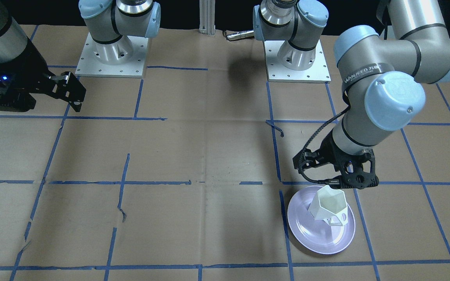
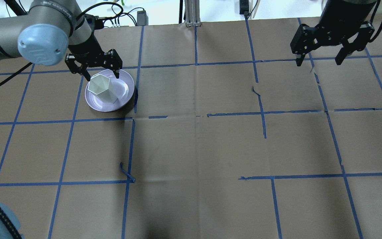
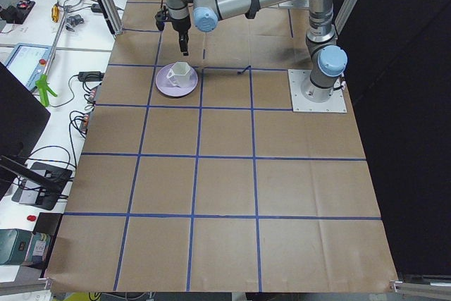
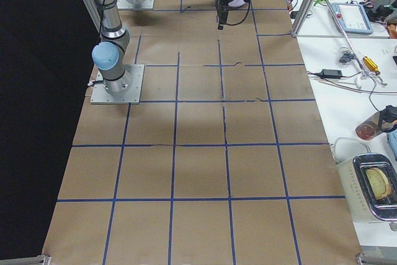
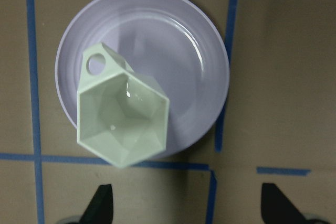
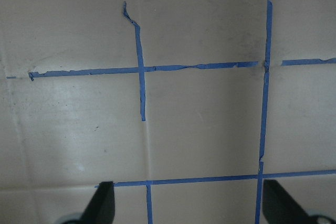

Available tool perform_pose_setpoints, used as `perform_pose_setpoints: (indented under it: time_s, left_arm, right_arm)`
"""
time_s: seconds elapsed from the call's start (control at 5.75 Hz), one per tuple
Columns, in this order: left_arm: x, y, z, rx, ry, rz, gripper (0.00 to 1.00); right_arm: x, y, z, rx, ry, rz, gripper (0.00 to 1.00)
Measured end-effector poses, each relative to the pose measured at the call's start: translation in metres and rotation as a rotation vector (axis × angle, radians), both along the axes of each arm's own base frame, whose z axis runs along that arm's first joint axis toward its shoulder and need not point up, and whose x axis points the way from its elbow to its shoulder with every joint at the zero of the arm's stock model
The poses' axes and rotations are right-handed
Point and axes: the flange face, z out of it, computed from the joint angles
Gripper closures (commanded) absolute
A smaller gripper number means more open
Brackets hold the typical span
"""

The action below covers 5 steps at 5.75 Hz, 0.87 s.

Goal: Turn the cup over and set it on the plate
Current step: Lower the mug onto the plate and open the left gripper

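One cup (image 2: 102,88) — upright — on one plate (image 2: 126,87)

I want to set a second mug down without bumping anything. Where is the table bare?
Bare: the wide middle of the table between the plate and the right gripper, and all the taped squares nearer the robot. Crowded: the plate itself, holding the cup, with the open left gripper close above.
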Motion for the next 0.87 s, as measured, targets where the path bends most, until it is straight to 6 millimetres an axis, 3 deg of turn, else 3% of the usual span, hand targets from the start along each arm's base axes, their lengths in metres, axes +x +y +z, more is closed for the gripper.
perform_pose_setpoints:
  time_s: [0.35,0.52,0.87]
  left_arm:
    - [-0.044,0.058,0.062,0.052,-0.007,-0.004,0.0]
    - [-0.047,0.079,0.081,0.064,-0.01,-0.008,0.0]
    - [-0.047,0.089,0.09,0.069,-0.005,-0.008,0.0]
  right_arm:
    - [0.0,0.0,0.0,0.0,0.0,0.0,0.0]
    - [0.0,0.0,0.0,0.0,0.0,0.0,0.0]
    - [0.0,0.0,0.0,0.0,0.0,0.0,0.0]
